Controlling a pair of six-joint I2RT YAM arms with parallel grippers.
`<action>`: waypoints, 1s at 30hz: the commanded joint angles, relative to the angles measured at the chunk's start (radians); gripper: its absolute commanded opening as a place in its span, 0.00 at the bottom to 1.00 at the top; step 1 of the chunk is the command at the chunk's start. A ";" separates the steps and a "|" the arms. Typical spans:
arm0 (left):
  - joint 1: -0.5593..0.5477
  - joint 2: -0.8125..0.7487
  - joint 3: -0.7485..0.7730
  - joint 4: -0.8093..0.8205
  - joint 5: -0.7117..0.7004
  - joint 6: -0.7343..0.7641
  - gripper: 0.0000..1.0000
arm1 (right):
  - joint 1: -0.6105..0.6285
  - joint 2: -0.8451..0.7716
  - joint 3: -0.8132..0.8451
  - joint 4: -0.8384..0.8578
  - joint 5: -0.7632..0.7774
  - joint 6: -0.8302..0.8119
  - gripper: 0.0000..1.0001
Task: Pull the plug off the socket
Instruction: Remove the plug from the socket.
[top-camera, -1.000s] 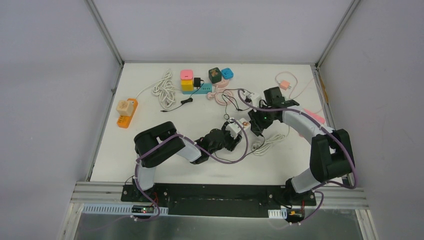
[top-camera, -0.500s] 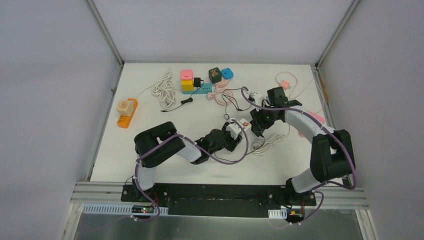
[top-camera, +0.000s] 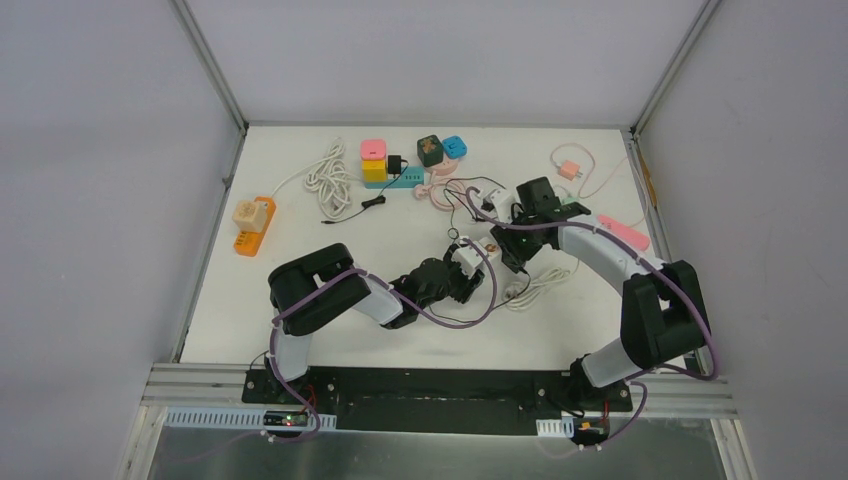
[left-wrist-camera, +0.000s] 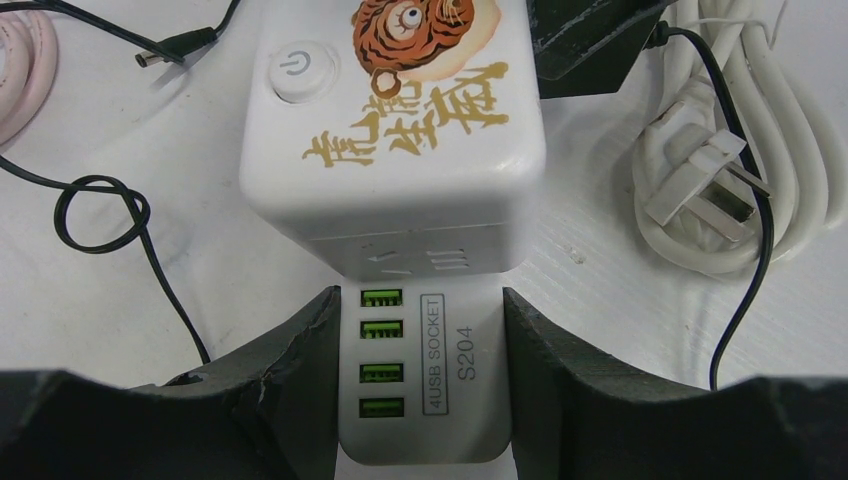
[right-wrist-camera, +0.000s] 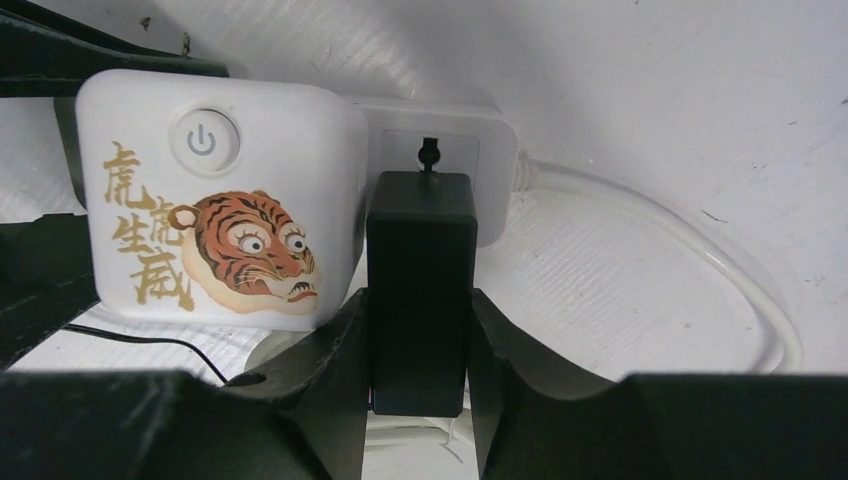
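Reaches with the left arm (top-camera: 335, 290) low over the table, elbow bent near its base, forearm stretched rightward toward the middle. Clamps the left gripper (left-wrist-camera: 420, 340) on the socket (left-wrist-camera: 395, 150), one finger pressed to each side. Bends the right arm (top-camera: 640, 290) up at the elbow and angles the forearm leftward. Pinches the right gripper (right-wrist-camera: 420, 340) tight on the plug (right-wrist-camera: 420, 250), close to the left gripper.

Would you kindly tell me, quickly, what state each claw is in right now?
Left claw: closed on the white socket block.
Right claw: closed on the black plug.
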 joint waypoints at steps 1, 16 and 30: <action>-0.008 0.031 0.004 -0.037 -0.008 0.017 0.00 | 0.028 -0.018 -0.013 0.015 0.035 -0.012 0.00; -0.010 0.031 0.007 -0.042 -0.013 0.021 0.00 | -0.103 -0.030 0.015 -0.045 -0.218 0.057 0.00; -0.011 0.042 0.023 -0.063 -0.019 0.025 0.00 | -0.051 -0.030 0.023 -0.046 -0.183 0.060 0.00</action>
